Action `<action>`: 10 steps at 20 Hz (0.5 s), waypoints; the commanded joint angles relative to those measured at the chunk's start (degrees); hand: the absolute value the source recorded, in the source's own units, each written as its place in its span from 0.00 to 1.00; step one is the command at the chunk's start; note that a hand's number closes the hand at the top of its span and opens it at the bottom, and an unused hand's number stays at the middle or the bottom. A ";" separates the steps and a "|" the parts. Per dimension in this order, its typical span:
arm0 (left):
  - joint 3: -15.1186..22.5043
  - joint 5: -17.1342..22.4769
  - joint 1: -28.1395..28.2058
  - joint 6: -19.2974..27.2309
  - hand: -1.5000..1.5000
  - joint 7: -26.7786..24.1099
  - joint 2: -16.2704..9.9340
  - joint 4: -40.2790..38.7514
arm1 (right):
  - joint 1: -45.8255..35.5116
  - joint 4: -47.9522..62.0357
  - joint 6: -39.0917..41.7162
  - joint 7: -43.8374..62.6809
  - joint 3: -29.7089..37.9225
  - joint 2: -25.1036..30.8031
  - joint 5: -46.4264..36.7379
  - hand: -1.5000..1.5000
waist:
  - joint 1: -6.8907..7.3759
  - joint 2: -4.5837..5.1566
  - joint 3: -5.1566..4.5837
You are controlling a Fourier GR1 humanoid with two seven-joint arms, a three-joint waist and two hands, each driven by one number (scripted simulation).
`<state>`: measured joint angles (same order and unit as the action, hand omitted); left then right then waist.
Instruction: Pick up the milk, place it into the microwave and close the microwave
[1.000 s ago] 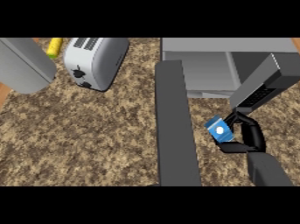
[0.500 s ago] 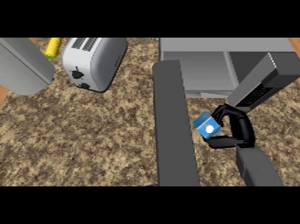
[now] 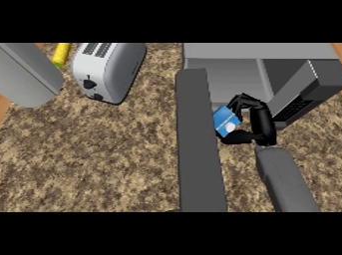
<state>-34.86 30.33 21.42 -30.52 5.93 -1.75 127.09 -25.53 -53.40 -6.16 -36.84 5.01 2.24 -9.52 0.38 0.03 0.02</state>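
You see the right robot hand (image 3: 253, 123), black at the end of a grey forearm, with fingers and thumb curled round the small blue milk carton with a white patch (image 3: 226, 124), pinching it from the carton's right side. The carton is tilted and held above the speckled brown granite tabletop (image 3: 114, 154), just in front of the grey microwave (image 3: 232, 74), whose cavity stands open. The carton is not inside that cavity; it sits at the front edge of the opening. To the right of the carton, the microwave's dark grey control panel stands close beside the hand. A long grey bar, which is the microwave's open door, runs from the lower edge up to the microwave's left front corner, just left of the carton. Well left of the microwave you find a silver toaster (image 3: 107, 69), a yellow object (image 3: 60, 54) beyond it, and a plain grey slab (image 3: 19, 74) at the far left.
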 commanded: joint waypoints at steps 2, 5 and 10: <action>-2.00 2.58 0.71 -1.56 0.00 -0.11 -1.10 -1.27 | -9.39 5.95 -5.15 4.38 0.66 2.73 -4.25 1.00 | 0.73 0.06 -0.02; -0.74 -0.11 -1.85 -1.79 0.00 -0.85 -1.15 -4.32 | -17.26 15.79 -11.01 4.61 0.95 0.72 -7.46 1.00 | 1.48 0.49 0.00; 0.30 -1.03 -2.89 -0.82 0.00 0.20 -0.69 -2.10 | -25.98 26.74 -17.90 5.75 2.64 -0.26 -9.83 1.00 | 2.42 0.90 0.03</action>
<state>-35.48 30.57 20.03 -31.01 6.50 -2.49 125.97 -44.09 -34.37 -17.41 -32.83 6.82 4.07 -17.09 1.70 0.52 0.05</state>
